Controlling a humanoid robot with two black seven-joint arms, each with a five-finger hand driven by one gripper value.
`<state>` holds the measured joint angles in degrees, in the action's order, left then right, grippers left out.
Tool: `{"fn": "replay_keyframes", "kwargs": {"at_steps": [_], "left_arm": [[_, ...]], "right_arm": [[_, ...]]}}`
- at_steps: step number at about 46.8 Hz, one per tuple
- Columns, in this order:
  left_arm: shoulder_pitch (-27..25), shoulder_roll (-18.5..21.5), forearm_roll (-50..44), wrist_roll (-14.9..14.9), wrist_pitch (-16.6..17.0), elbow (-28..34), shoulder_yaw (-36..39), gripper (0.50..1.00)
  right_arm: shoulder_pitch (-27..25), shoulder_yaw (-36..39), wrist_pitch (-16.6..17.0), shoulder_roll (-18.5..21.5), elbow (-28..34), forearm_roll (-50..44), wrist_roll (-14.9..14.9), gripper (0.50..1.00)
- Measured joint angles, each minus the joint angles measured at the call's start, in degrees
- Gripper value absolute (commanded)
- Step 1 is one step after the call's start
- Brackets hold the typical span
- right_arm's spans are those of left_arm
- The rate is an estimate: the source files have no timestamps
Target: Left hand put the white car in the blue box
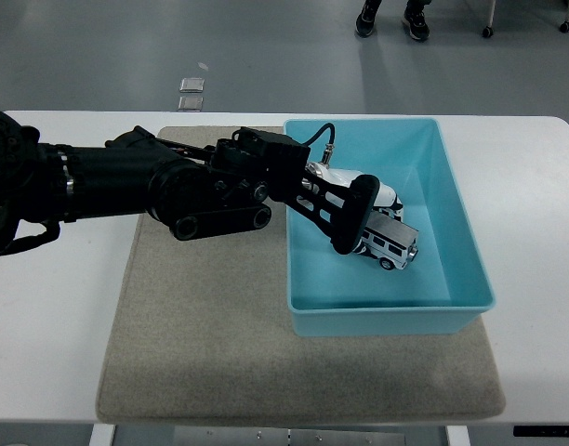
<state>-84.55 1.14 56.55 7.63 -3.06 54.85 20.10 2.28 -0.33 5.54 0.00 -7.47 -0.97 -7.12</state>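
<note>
The white toy car (390, 245) is low inside the blue box (452, 209), near its middle, about level and close to or on the floor. My left hand (359, 209) reaches over the box's left wall and is shut on the car, fingers wrapped over its roof and left end. The black left arm (154, 186) stretches in from the left edge across the mat. The car's left part is hidden behind the fingers. The right arm is out of view.
The blue box stands on a grey felt mat (210, 325) that covers the middle of the white table (52, 307). A person's shoes (391, 17) show on the floor at the top edge.
</note>
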Motion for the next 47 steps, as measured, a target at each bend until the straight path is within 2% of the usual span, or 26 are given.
{"fn": "replay_keyframes", "kwargs": {"at_steps": [2,15,18,30,39,47], "left_arm": [[0.0,0.0,-0.1,0.0,0.1,0.1,0.0,0.964],[-0.6,0.5,-0.5,0.1,-0.2,1.3,-0.8,0.966],[-1.1,0.9,-0.6,0.1,-0.1,1.3,-2.6,0.994],[-3.7,4.6,-2.2,0.1,0.1,1.0,-11.7,0.996],[-4.7,9.0,-15.2,0.0,1.6,-1.6,-20.0,0.996],[-4.3,10.4,-28.2,0.0,4.5,-9.9,-26.0,0.994]], "right_arm": [[0.0,0.0,0.0,0.0,0.0,0.0,0.0,0.936],[0.0,0.0,0.0,0.0,0.0,0.0,0.0,0.936],[0.0,0.0,0.0,0.0,0.0,0.0,0.0,0.936],[0.0,0.0,0.0,0.0,0.0,0.0,0.0,0.936],[0.0,0.0,0.0,0.0,0.0,0.0,0.0,0.936],[0.0,0.0,0.0,0.0,0.0,0.0,0.0,0.936]]}}
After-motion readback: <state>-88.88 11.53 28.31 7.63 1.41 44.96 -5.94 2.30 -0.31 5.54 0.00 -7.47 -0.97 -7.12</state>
